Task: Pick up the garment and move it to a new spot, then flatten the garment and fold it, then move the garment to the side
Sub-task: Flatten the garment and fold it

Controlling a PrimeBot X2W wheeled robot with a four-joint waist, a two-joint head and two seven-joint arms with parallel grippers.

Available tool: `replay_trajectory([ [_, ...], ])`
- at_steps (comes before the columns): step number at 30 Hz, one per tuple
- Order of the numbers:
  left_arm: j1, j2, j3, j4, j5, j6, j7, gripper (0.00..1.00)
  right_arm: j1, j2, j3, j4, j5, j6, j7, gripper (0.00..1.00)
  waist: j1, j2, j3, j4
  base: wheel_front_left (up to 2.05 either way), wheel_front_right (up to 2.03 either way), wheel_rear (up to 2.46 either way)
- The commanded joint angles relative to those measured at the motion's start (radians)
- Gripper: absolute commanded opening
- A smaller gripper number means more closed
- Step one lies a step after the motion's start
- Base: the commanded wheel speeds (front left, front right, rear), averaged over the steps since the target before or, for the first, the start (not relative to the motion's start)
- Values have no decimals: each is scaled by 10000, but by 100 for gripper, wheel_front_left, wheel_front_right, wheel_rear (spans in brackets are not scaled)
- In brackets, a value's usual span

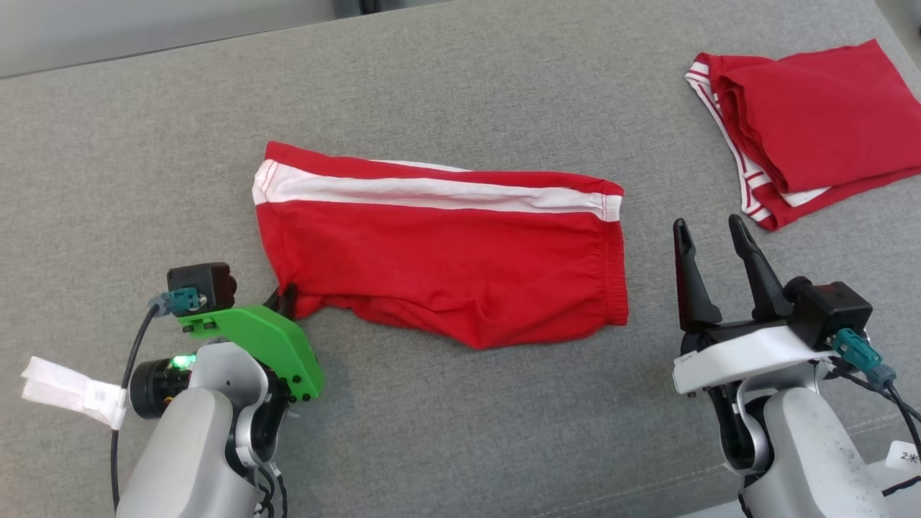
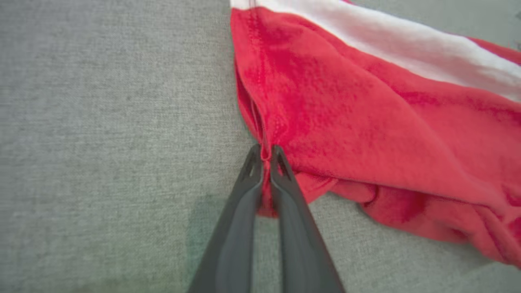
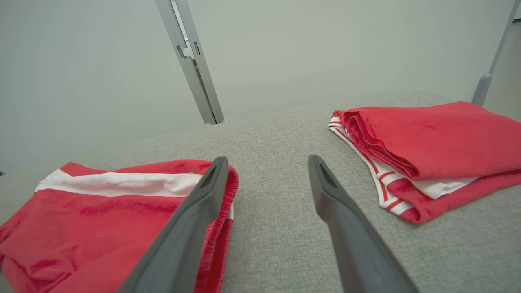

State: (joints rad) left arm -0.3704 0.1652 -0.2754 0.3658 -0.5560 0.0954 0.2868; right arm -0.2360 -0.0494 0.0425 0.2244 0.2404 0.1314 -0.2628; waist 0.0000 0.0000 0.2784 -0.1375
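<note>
The garment (image 1: 439, 262) is a pair of red shorts with a white side stripe, lying folded lengthwise across the middle of the grey surface. My left gripper (image 2: 265, 152) is shut on the garment's (image 2: 366, 122) lower left corner, red cloth pinched between its two dark fingers; in the head view that gripper (image 1: 286, 296) sits at the garment's near left corner, mostly hidden by its green mount. My right gripper (image 1: 712, 230) stands open just right of the garment's waistband, nothing between its fingers. In the right wrist view the right gripper (image 3: 266, 162) hovers beside the garment's (image 3: 101, 215) elastic edge.
A second folded red garment with white striped trim (image 1: 806, 129) lies at the far right, also in the right wrist view (image 3: 431, 150). The grey fabric surface (image 1: 460, 432) stretches wide around both. A white tag (image 1: 68, 388) hangs by my left arm.
</note>
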Motion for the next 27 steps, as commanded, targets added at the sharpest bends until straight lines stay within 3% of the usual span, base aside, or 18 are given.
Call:
replay_trajectory([
  [1, 19, 57, 58, -62, -15, -35, -137, 0, -5, -21, -47, -10, -13, -17, -25, 100, 0, 0, -56, 66, 0, 0, 0],
  [15, 1783, 209, 112, -2067, -191, 96, -840, 0, 371, -21, -448, -41, -360, -17, -25, 100, 0, 0, -575, 768, 0, 0, 0],
  [20, 3140, -94, 88, -2511, -475, 400, -981, 0, 426, -24, -372, 56, -460, -17, 10, 100, 0, 0, -648, 1065, 0, 0, 0],
  [24, 3295, -194, 80, -2411, -566, 328, -1169, 1, 443, -22, -408, 86, -517, -17, 59, 100, 0, 0, -724, 1145, 0, 0, 0],
  [26, 3268, -190, 86, -2375, -493, 299, -1363, 51, 476, -22, -428, 105, -574, -17, 69, 100, 0, 0, -797, 1174, 0, 0, 0],
  [27, 3211, -165, 95, -2374, -424, 294, -1486, 100, 489, -24, -433, 114, -588, -17, 83, 100, 0, 0, -837, 1183, 0, 0, 0],
])
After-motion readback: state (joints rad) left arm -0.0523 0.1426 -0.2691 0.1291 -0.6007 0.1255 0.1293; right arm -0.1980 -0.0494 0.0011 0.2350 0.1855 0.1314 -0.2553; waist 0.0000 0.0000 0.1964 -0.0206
